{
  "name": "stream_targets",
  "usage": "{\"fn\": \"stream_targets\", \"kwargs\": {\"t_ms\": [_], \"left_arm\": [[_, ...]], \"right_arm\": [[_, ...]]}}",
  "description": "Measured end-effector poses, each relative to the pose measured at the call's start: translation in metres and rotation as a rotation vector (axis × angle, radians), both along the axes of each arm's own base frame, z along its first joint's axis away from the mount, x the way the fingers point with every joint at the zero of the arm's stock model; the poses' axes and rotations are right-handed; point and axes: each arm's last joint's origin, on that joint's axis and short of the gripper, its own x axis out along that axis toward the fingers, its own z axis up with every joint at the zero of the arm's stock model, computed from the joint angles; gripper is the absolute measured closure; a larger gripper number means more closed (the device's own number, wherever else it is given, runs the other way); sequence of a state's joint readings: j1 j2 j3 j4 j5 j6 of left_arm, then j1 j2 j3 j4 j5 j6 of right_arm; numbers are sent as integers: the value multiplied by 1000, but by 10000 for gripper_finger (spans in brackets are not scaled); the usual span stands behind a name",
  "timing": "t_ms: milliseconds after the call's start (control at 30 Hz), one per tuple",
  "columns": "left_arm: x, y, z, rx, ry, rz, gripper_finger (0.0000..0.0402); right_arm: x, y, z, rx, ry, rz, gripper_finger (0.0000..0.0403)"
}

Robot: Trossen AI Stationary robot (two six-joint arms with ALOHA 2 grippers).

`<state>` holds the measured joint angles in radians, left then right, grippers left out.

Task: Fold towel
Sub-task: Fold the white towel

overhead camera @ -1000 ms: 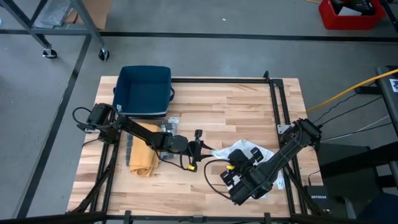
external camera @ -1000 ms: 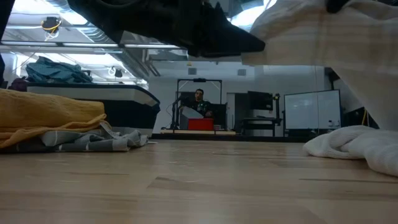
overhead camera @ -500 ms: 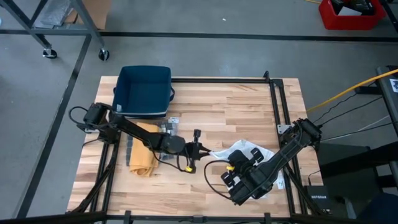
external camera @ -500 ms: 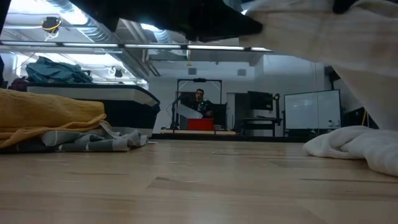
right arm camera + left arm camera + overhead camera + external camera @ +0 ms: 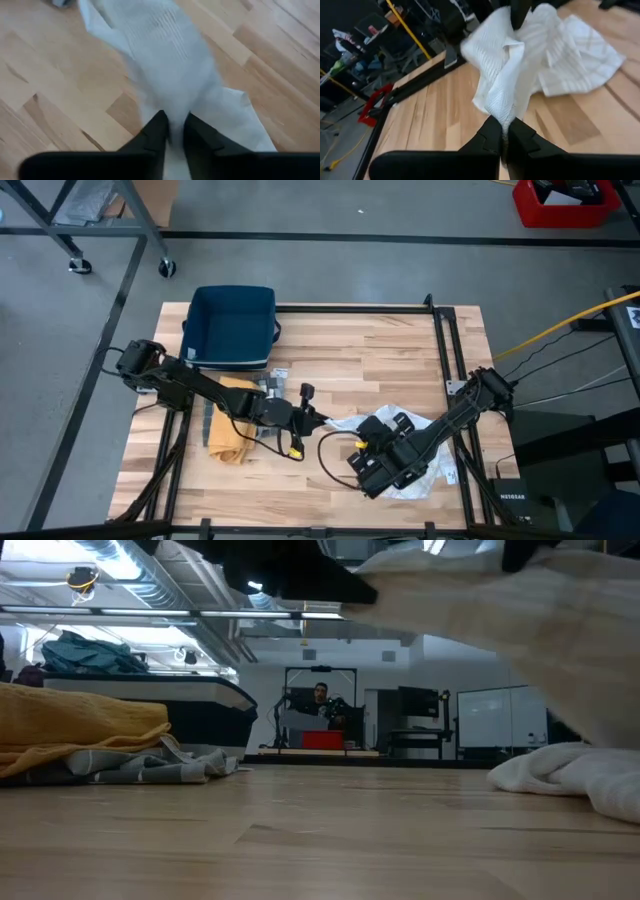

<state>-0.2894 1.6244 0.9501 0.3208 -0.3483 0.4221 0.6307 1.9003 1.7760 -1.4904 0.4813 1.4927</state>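
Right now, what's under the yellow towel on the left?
A gray patterned cloth lies under the yellow towel, its edge sticking out onto the wooden table. How far it runs beneath is covered. Both grippers, left gripper and right gripper, hold the white towel.

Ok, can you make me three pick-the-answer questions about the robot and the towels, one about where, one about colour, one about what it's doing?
1. Where is the dark blue fabric bin?
A. far left corner of the wooden table
B. near right corner
C. on the floor

2. What colour is the crumpled towel under the left arm?
A. red
B. mustard yellow
C. green

3. What is the left gripper doing?
A. hanging open
B. pinching the white striped towel
C. holding the bin

Answers: 1 A, the high view shows it there. 2 B, yellow in high and low views. 3 B, cloth sits between its fingers; the right gripper pinches it too.
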Motion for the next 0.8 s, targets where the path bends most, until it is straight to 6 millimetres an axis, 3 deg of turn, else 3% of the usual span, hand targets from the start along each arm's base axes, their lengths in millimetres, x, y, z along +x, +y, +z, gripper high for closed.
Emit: {"fn": "stream_targets", "kwargs": {"t_ms": [233, 533, 633, 800], "left_arm": [[-15, 4, 16, 30, 29, 41, 401], [-46, 14, 47, 54, 63, 83, 401], [-56, 18, 62, 46, 16, 84, 401], [-70, 26, 94, 78, -85, 106, 401]], "right_arm": [[19, -32, -1, 57, 81, -44, 271], [31, -53, -3, 219, 210, 55, 261], [29, -54, 4, 167, 177, 58, 261], [22, -46, 32, 38, 96, 96, 260]]}}
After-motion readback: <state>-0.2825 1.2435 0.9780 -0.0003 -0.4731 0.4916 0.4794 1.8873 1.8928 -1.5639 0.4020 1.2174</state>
